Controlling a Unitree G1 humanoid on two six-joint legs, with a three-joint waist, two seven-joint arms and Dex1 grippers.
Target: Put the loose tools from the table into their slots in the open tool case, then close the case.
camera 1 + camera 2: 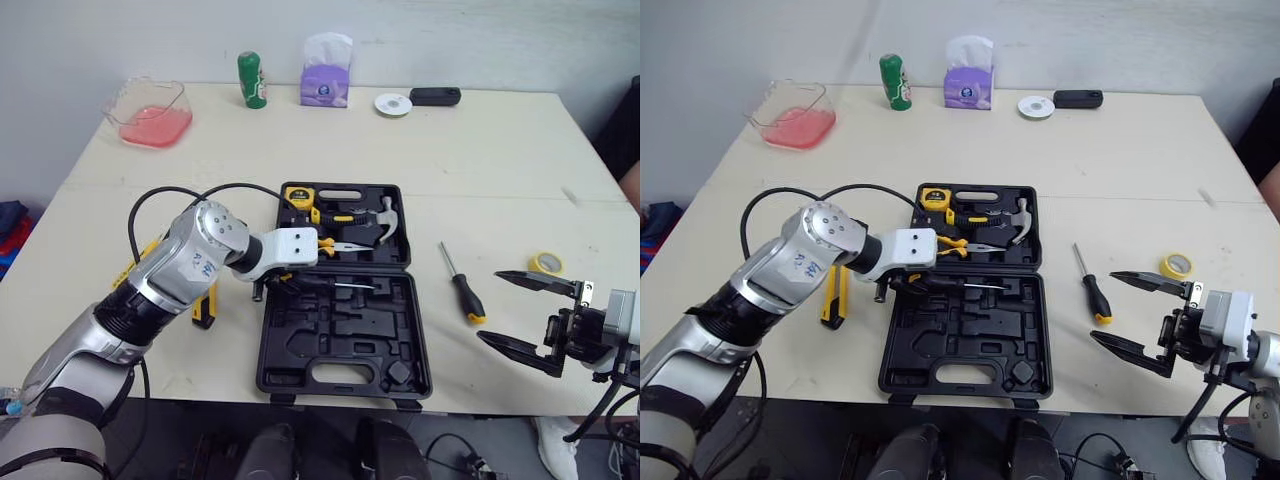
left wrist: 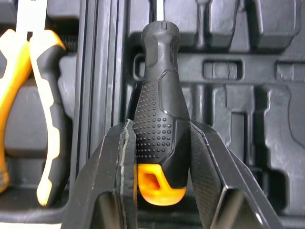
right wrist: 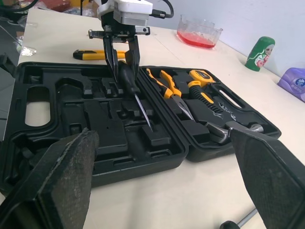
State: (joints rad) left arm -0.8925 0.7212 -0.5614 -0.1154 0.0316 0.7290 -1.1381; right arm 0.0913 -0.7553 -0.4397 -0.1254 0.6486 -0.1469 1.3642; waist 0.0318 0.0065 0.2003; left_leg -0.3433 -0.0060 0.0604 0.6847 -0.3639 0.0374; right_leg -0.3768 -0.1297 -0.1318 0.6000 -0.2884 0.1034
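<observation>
Left gripper (image 2: pixel 159 136) jaws pinch the black screwdriver (image 3: pixel 136 93) by its dotted grip, its shaft pointing ahead over the open tool case (image 1: pixel 340 350). The left arm reaches in low, elbow bent. Right gripper (image 1: pixel 490 305) jaws are spread wide.

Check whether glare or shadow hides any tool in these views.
Left eye view: even light, no glare, only a mild sheen on the hammer; the tool case recesses read dark. Left wrist view: the screwdriver in the left gripper is evenly lit. Right wrist view: fingers of the right gripper loom before part of the case.
</observation>
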